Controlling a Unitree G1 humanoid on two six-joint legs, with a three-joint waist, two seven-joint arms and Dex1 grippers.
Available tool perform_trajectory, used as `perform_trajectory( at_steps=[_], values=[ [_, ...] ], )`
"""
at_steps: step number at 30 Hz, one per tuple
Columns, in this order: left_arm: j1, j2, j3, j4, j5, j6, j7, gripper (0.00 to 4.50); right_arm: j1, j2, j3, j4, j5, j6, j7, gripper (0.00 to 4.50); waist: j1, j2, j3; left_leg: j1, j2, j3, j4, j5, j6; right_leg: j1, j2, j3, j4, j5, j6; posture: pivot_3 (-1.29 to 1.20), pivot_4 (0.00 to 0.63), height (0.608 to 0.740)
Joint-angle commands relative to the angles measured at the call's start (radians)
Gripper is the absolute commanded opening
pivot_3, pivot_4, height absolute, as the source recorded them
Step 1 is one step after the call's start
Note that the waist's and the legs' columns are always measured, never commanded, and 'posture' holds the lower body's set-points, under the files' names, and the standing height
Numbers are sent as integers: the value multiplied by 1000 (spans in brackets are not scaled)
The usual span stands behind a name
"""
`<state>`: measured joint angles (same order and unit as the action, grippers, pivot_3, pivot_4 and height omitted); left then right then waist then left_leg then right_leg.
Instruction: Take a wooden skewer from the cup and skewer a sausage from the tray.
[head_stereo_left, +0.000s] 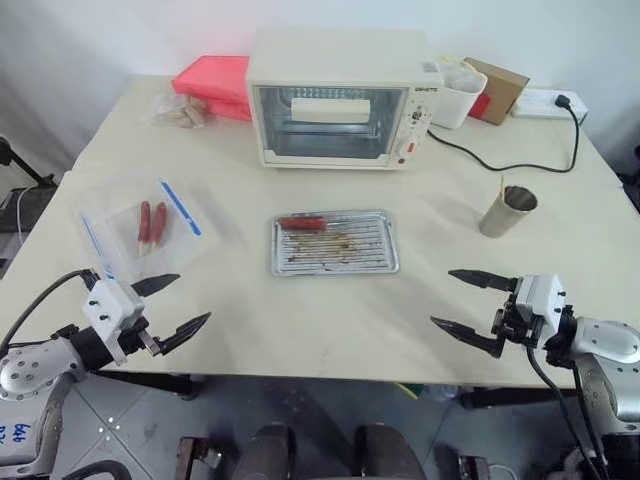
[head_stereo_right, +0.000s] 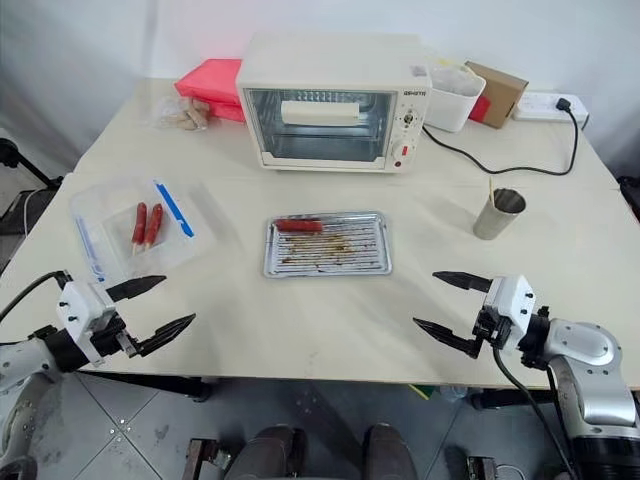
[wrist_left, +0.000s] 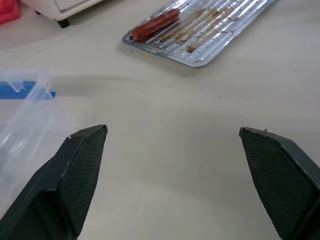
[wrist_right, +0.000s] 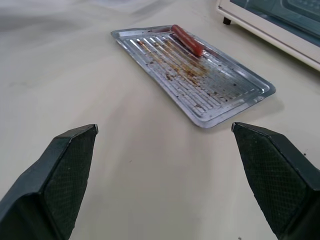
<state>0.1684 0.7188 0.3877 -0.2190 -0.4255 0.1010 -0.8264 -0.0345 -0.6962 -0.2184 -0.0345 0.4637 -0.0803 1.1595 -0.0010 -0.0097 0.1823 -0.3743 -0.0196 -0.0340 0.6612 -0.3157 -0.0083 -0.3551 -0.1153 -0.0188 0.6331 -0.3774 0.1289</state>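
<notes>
Landmark = tray (head_stereo_left: 385, 262), mid tabletop (head_stereo_left: 300, 320).

Sausage (head_stereo_left: 302, 223) lies in the tray's far-left corner, along the back rim. Cup (head_stereo_left: 506, 211) stands well to the tray's right, a bit farther back; skewer (head_stereo_left: 502, 187) pokes out of its far-left rim, one thin tip showing.

L gripper (head_stereo_left: 172, 305) hovers near-left of the tray, jaws wide apart, nothing held. R gripper (head_stereo_left: 470, 302) hovers near-right of the tray, same: jaws spread wide, empty.

Handling, my read:
- Skewer: v. light, stiff but snaps if bent; slim, so it may roll or slip in the jaws. Pinch the exposed upper end, lift straight up out of the cup.
- Cup: light, shiny, prob. tips easily if the stick drags the rim.
- Sausage: soft, greasy skin, likely to roll/slide on the ridges. Steady mid-body w/ the other jaws, push the point in at one end, lengthwise.
</notes>
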Motion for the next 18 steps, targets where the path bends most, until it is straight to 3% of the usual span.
perform_trajectory(
  at_steps=[1,4,8,14,18],
  values=[
    [-3,6,14,-20,-28,10,-19,4486,-10,4,-27,-34,24,2,-22,4500,-1,0,0,0,0,0,0,0,0,0,0,0,0,0,0,0,150,740],
    [-14,3,6,-43,-72,33,-53,4486,-19,-10,-50,-43,37,19,-46,4500,-1,0,0,0,0,0,0,0,0,0,0,0,0,0,0,0,150,740],
    [-133,-22,-3,-86,-234,118,-76,4486,-18,-69,-146,12,36,15,-58,4500,4,0,0,0,0,0,0,0,0,0,0,0,0,0,0,0,150,740],
    [-234,-11,-131,-126,-233,162,-160,4486,-29,-224,-236,208,1,-28,36,4500,1,1,0,0,-1,-1,0,0,1,3,1,-1,-3,0,0,0,150,740],
    [-304,-62,-203,-120,-281,222,-160,4486,-155,-332,-211,367,-25,-46,109,4500,-8,2,1,1,-1,2,1,0,2,3,2,-4,-3,1,1,0,150,740]
  ],
)
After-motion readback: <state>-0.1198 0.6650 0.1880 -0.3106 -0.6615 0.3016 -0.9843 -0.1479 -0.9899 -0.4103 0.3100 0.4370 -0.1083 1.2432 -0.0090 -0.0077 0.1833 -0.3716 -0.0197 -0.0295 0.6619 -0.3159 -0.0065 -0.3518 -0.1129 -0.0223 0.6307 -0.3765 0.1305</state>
